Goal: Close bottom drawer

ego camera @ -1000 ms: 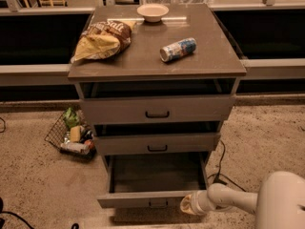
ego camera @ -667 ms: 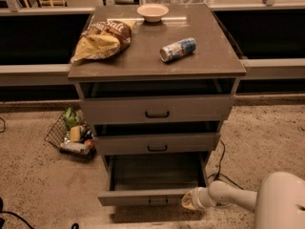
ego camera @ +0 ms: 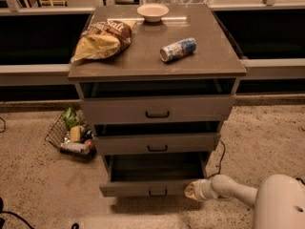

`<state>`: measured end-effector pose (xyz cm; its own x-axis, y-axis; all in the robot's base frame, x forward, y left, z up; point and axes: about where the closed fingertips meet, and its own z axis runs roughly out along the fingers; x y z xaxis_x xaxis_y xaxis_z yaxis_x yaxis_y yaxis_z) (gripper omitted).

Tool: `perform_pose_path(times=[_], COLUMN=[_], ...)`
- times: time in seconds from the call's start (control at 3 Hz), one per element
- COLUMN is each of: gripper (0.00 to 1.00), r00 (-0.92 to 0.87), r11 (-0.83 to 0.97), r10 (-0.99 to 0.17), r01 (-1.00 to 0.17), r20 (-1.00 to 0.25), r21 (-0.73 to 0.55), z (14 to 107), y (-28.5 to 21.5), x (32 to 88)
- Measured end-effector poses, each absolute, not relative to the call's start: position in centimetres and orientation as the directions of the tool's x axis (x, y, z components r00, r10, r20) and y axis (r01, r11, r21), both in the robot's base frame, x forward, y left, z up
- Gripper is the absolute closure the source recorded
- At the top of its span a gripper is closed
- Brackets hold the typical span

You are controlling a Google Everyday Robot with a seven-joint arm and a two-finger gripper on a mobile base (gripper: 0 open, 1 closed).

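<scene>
**Item under inspection:** the bottom drawer (ego camera: 143, 189), lowest of three in the grey-brown laminate cabinet (ego camera: 209, 61). It has a plain flat front with a small black bar handle (ego camera: 157, 192). I find it pulled well out toward six o'clock, with its long shallow tray exposed, dark and apparently bare. It is not yet closed.

**Tool position:** my gripper (ego camera: 192, 191) sits low at about five o'clock from the cabinet. Its pale tip is against or just beside the right end of the drawer front, clear of the handle. I cannot tell whether it is apart or together. I judge the placement deliberate — closing calls for a push on the front face, not a hold on the handle. My white arm (ego camera: 238, 192) comes in low from four o'clock, which suits a shove toward twelve.

**Surroundings:**
- The middle drawer (ego camera: 157, 143) and the taller-fronted top drawer (ego camera: 119, 111) each stand slightly out, with a dark gap above each front. Neither is my concern.
- On the cabinet top are a crumpled brown-and-yellow chip bag (ego camera: 102, 39) at ten o'clock, a pale shallow bowl (ego camera: 152, 12) at twelve, and a blue-and-white can (ego camera: 178, 49) lying on its side toward two.
- A wire basket of packets (ego camera: 69, 137) rests on the floor at eight o'clock, well apart from the drawer's travel.

**Risk noted:** pressing at one end may skew the tray on its runners — contact nearer the middle would be steadier.
</scene>
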<state>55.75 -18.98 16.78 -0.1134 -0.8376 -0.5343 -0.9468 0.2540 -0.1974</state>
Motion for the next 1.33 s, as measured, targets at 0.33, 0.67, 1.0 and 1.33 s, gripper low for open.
perform_pose_path(times=[0.33, 0.67, 1.0, 1.33], gripper=[0.51, 0.27, 0.05, 0.0], r00=[-0.108, -0.11, -0.11, -0.11], r11=[0.258, 0.259, 0.259, 0.259], r10=[-0.833, -0.829, -0.829, -0.829], r01=[-0.943, -0.944, -0.944, -0.944], r20=[-0.542, -0.548, -0.548, -0.548], r21=[-0.208, -0.203, -0.203, -0.203], z=[17.19, 17.36, 17.36, 17.35], y=[-19.29, -19.54, -19.54, -19.53], x=[56.51, 57.03, 57.04, 57.03])
